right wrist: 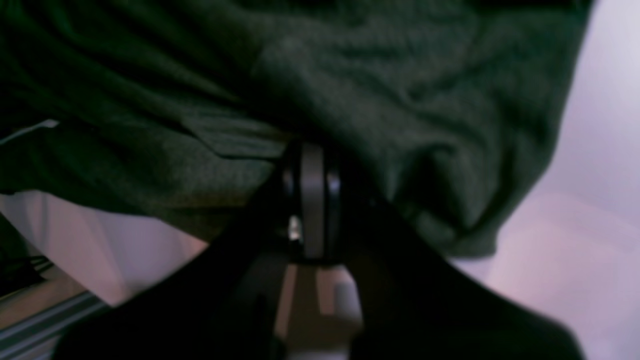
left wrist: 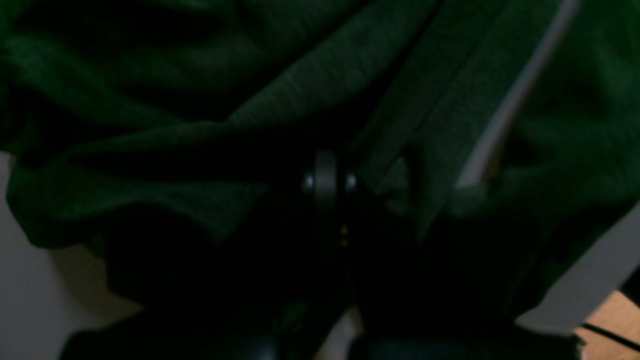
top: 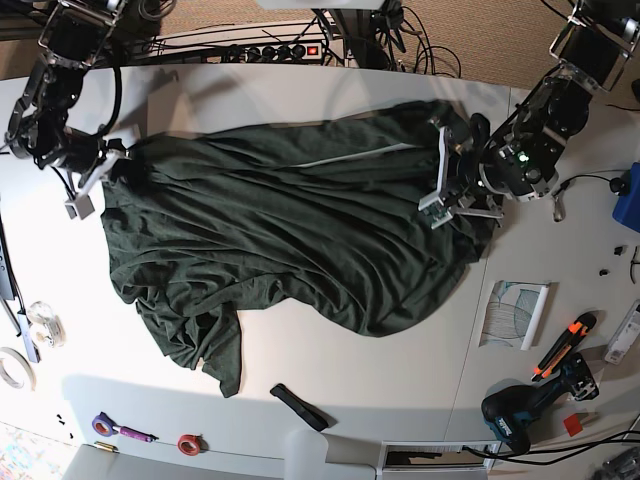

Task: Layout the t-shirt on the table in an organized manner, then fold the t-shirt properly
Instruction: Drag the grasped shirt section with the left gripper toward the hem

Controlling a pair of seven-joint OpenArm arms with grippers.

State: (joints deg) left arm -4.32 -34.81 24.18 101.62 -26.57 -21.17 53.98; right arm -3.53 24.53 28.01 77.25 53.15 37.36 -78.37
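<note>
The dark green t-shirt (top: 290, 230) is stretched across the white table (top: 400, 390), wrinkled, with its lower part bunched toward the front left. My left gripper (top: 447, 178) is at the shirt's right edge, and in the left wrist view the left gripper (left wrist: 327, 181) is shut with green t-shirt fabric (left wrist: 320, 85) draped over and around it. My right gripper (top: 108, 160) pinches the shirt's far left corner. Seen from the right wrist, the right gripper (right wrist: 312, 192) has its fingers pressed together under a fold of the t-shirt (right wrist: 380, 100).
A black strip (top: 300, 406) lies near the front edge. A paper booklet (top: 512, 312), orange-handled cutters (top: 560, 345) and a cordless drill (top: 535, 400) are at the right front. Tape rolls (top: 14, 368) sit at the left edge. Cables and a power strip (top: 270, 50) run along the back.
</note>
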